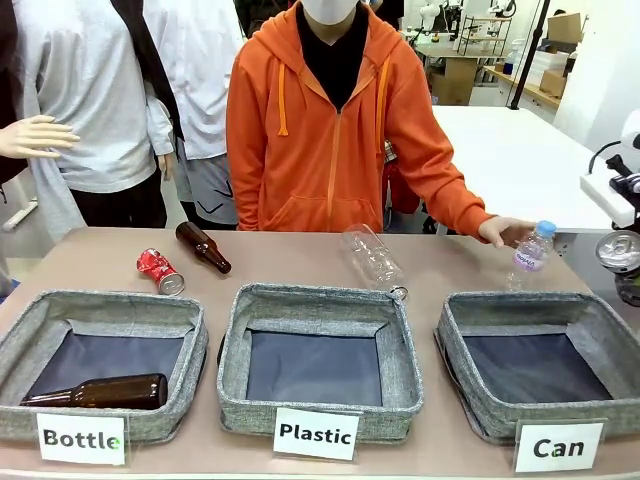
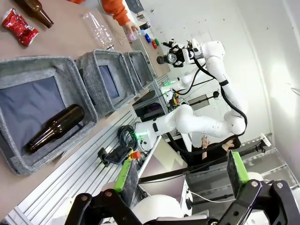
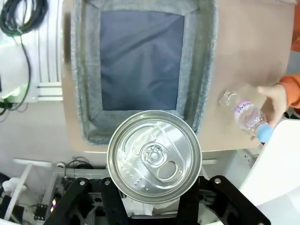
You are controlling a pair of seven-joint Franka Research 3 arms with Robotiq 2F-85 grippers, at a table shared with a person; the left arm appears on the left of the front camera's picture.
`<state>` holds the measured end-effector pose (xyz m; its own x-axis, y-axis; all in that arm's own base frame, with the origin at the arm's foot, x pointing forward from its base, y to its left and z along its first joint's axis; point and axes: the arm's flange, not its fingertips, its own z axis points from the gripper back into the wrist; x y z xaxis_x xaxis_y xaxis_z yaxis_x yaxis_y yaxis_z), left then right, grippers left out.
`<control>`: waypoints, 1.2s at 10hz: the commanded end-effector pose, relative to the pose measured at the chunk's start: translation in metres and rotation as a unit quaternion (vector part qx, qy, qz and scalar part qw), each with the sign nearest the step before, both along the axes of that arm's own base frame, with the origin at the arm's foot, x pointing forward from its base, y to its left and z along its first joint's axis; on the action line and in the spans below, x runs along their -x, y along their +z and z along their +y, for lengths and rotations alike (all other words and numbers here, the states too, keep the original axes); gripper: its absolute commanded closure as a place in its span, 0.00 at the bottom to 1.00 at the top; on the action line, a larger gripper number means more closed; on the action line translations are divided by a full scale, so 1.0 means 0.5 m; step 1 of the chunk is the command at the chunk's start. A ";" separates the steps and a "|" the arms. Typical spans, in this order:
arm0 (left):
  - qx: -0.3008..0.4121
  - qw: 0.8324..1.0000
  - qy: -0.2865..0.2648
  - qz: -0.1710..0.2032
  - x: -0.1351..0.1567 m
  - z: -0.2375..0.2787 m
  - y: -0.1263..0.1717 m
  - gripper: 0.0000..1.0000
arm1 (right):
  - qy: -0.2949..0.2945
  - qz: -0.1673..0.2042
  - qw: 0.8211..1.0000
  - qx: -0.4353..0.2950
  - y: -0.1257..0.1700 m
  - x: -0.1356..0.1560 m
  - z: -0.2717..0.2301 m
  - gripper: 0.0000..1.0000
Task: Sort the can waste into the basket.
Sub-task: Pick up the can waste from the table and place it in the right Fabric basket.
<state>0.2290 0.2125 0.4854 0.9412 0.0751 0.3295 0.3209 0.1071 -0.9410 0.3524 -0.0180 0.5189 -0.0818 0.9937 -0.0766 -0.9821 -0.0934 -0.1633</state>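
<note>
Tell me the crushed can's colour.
The crushed can is red with a silver end, clearest in the front view.

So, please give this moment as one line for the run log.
right tool: holds can above Can basket rim; left tool: open; crushed red can: on table; person's hand: on small bottle

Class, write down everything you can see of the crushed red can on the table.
The crushed red can is small dented metal, red with white print and a silver end. It lies on its side on the brown table, behind the "Bottle" basket, near a brown glass bottle. Nothing holds it.
</note>
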 end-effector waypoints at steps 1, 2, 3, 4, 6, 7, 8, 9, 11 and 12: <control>0.009 1.000 0.002 -0.002 0.000 0.000 0.002 0.00 | 0.003 0.002 1.000 0.007 -0.014 -0.001 -0.001 0.75; 0.009 1.000 0.002 -0.002 0.000 0.000 0.002 0.00 | 0.009 0.006 1.000 0.010 -0.016 -0.004 0.001 0.75; 0.009 1.000 0.002 -0.002 0.000 0.000 0.002 0.00 | 0.003 0.011 1.000 0.007 -0.018 -0.006 0.003 0.33; 0.009 1.000 0.002 -0.002 0.000 0.000 0.002 0.00 | 0.006 0.011 1.000 0.010 -0.017 -0.005 0.002 0.00; 0.009 1.000 0.002 -0.002 0.000 0.000 0.002 0.00 | 0.000 0.021 1.000 0.006 -0.017 -0.008 0.001 0.00; 0.009 1.000 0.002 -0.002 0.000 0.000 0.002 0.00 | -0.004 0.027 1.000 -0.001 -0.016 -0.011 0.001 0.00; 0.009 1.000 0.002 -0.002 0.000 0.000 0.002 0.00 | -0.011 0.032 0.999 -0.014 -0.015 -0.014 0.001 0.00; 0.009 1.000 0.002 -0.002 0.000 0.000 0.002 0.00 | -0.017 0.040 0.998 -0.046 -0.011 -0.019 0.000 0.00; 0.009 1.000 0.002 -0.002 0.000 0.000 0.002 0.00 | -0.054 0.092 0.969 -0.223 0.010 -0.032 -0.013 0.00; 0.009 1.000 0.002 -0.002 0.000 0.000 0.002 0.00 | -0.092 0.134 0.908 -0.387 0.019 -0.037 -0.032 0.00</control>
